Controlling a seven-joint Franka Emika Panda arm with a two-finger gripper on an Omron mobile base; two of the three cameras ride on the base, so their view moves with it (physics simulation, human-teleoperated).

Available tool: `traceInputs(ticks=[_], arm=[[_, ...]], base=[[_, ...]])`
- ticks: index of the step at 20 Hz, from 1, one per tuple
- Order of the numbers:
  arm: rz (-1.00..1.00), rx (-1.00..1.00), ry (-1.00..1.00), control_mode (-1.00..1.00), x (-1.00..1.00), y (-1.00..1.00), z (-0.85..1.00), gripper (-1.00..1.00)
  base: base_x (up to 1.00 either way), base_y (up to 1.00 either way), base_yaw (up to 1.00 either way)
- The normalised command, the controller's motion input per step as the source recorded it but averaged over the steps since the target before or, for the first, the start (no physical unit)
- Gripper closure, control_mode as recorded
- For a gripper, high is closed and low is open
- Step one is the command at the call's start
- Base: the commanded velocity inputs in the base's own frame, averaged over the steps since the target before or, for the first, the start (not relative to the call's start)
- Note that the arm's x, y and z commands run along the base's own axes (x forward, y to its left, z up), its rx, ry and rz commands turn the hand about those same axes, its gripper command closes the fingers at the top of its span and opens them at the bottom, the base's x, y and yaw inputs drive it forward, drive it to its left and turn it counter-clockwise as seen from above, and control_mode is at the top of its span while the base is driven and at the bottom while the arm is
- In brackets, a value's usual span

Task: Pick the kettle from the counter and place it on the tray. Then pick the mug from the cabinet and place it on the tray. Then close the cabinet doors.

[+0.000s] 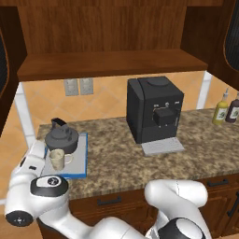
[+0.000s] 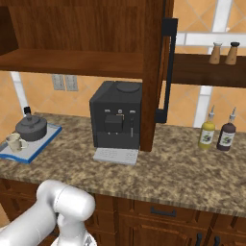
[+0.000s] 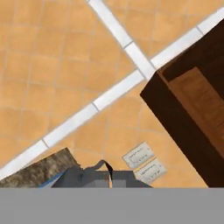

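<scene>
The claw (image 3: 108, 178), clenched and empty, hangs just left of the kettle (image 1: 61, 138) and mug (image 1: 58, 159), both set on the tray (image 1: 80, 161) at the worktop's (image 1: 140, 163) left end. Remaining: the cabinet doors (image 2: 153, 72), likely stiff and heavy, best pushed near the bar handle (image 2: 168, 72).

Kitchen: granite counter (image 1: 140, 163), coffee machine (image 1: 154, 109), wall cabinet (image 1: 107, 42).

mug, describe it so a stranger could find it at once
Find the black coffee machine on the counter, then look left to the blue-rimmed tray. The mug stands at its front, small and cream beside the larger dark kettle.
</scene>
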Motion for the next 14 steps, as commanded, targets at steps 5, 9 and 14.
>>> traceInputs(ticks=[5, 9, 14], arm=[[-0.07, -0.34, -0.29, -1.0, 0.0, 0.01, 0.14, 1.0], [-0.02, -0.28, -0.42, -1.0, -0.01, 0.21, 0.34, 1.0], [-0.02, -0.25, -0.49, -1.0, -0.08, 0.26, 0.28, 1.0]], base=[[0.0, 0.0, 0.0], [0.0, 0.0, 0.0], [0.0, 0.0, 0.0]])
